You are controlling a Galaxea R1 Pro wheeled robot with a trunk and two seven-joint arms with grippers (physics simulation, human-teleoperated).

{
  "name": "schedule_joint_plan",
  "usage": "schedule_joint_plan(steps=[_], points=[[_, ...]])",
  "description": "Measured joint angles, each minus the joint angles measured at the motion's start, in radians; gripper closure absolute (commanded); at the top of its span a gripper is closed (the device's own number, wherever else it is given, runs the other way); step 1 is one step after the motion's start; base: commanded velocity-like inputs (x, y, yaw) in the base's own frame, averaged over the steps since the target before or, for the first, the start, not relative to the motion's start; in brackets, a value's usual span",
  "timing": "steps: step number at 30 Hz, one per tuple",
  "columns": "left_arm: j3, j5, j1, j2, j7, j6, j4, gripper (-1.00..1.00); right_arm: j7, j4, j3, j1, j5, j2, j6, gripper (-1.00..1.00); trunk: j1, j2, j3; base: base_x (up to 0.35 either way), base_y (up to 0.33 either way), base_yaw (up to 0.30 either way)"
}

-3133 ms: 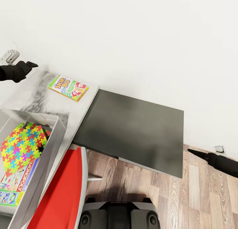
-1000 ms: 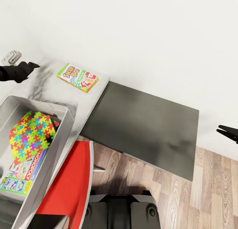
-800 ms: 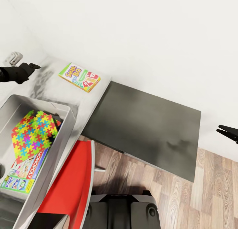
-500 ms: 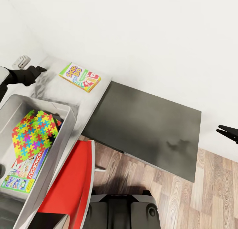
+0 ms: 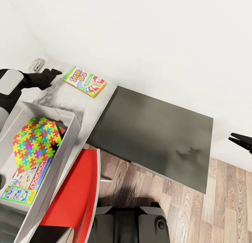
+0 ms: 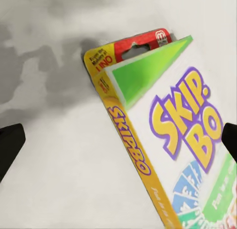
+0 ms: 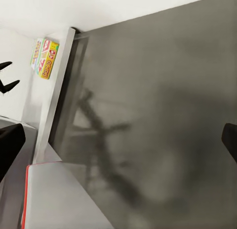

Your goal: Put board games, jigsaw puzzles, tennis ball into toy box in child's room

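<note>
Left gripper point(image 5: 56, 73) hovers just beside the Skip-Bo box point(image 5: 84, 81), at its 9 o'clock, jaws spread wide with nothing between them. Nearest the robot, a red chair point(image 5: 71, 197) stands against the desk point(image 5: 87, 111). At 9 o'clock in the head view the toy box point(image 5: 70, 131) holds a jigsaw point(image 5: 33, 141) lying on the Monopoly box point(image 5: 29, 181), with a blue game point(image 5: 13, 195) beside it. Farther off, the Skip-Bo box lies flat on the pale top near the wall. Right gripper point(image 5: 236, 140) hangs at 3 o'clock beyond the dark section point(image 5: 154, 138), jaws parted and empty.
</note>
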Motion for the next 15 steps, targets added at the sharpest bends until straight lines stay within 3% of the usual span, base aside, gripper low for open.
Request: schedule_joint_plan(steps=[3,8,15], points=[[0.0,-0.001,-0.007,-0.014,-0.004,0.0,0.006,-1.0,0.0,0.0,0.0,0.0,0.0,0.0,0.0,-1.0,0.0,0.0,0.0,0.0,0.0,0.001],[0.001,0.0,-0.055,-0.065,-0.014,0.0,0.034,-1.0,0.0,0.0,0.001,0.0,0.0,0.001,0.0,-1.0,0.0,0.0,0.0,0.0,0.0,0.0],[0.001,-0.001,-0.096,-0.097,-0.018,-0.001,0.058,-1.0,0.001,0.0,0.001,-0.001,0.0,0.003,0.0,-1.0,0.0,0.0,0.0,0.0,0.0,0.0]])
